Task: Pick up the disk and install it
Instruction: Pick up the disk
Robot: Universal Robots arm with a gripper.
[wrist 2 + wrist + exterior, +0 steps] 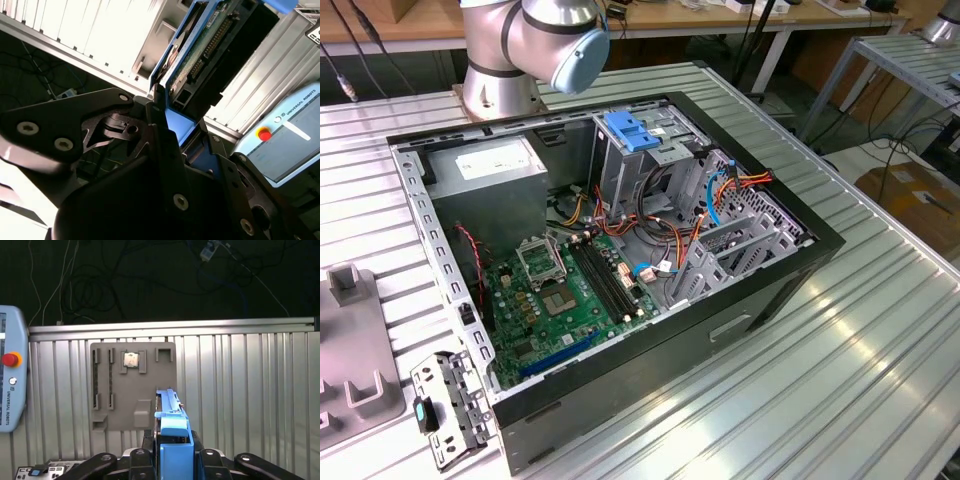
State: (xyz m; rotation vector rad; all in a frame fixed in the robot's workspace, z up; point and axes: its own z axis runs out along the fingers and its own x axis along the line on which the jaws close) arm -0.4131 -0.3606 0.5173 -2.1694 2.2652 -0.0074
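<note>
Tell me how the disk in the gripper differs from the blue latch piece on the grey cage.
Hold: the disk is clamped in the gripper over the ribbed table; the blue latch piece sits atop the grey cage inside the case.
Make-up: the disk pairs a dark drive body and circuit board with a blue frame; the blue latch piece is all blue plastic.
Both carry bright blue plastic.

Printed lettering — on the light blue pendant casing (295,132)

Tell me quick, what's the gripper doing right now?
Gripper: closed on the flat dark rectangular disk in its bright blue plastic carrier frame.
</note>
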